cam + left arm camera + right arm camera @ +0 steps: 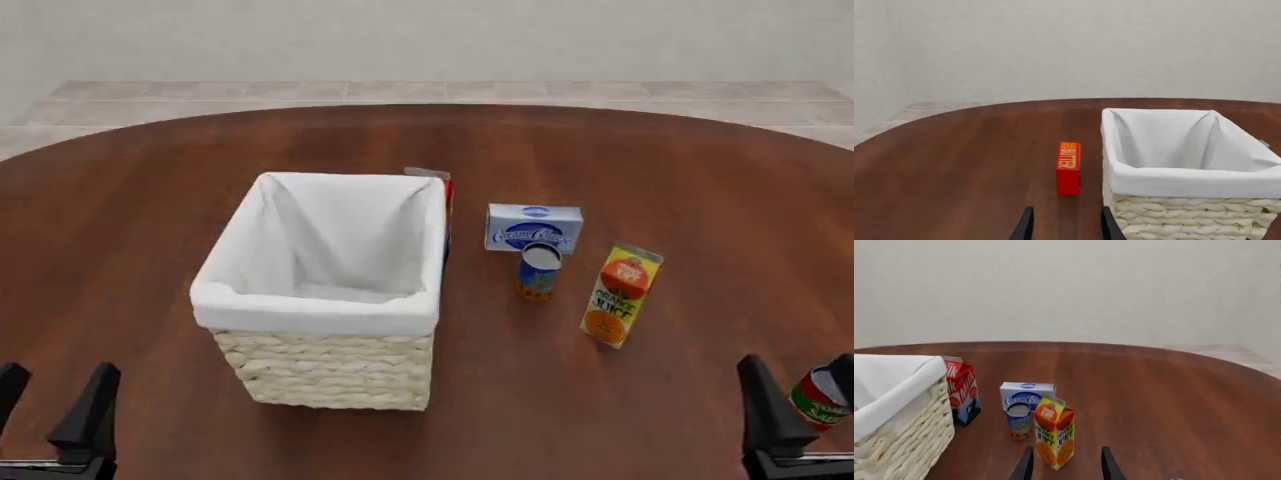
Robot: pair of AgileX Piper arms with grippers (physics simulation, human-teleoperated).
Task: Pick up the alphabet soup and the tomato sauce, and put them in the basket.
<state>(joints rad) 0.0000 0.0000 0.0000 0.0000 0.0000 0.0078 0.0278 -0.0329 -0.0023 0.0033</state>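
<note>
I note both grippers, left [54, 405] and right [794, 395], empty with jaws apart. Alphabet soup [539, 271] stands mid-table by the orange juice carton [621, 296]; tomato sauce [822, 397] at the near right of the front view; basket [327, 385] empty.

A bare simulated room, not a lived-in home: a round dark wooden table [160, 220] stands on pale tiled floor [427, 92] before a plain off-white wall [427, 40]. Groceries and a wicker basket [327, 370] sit on it.

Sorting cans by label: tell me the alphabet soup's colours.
Alphabet soup: blue body, orange lower band, pale top; clearest in the front view.
</note>
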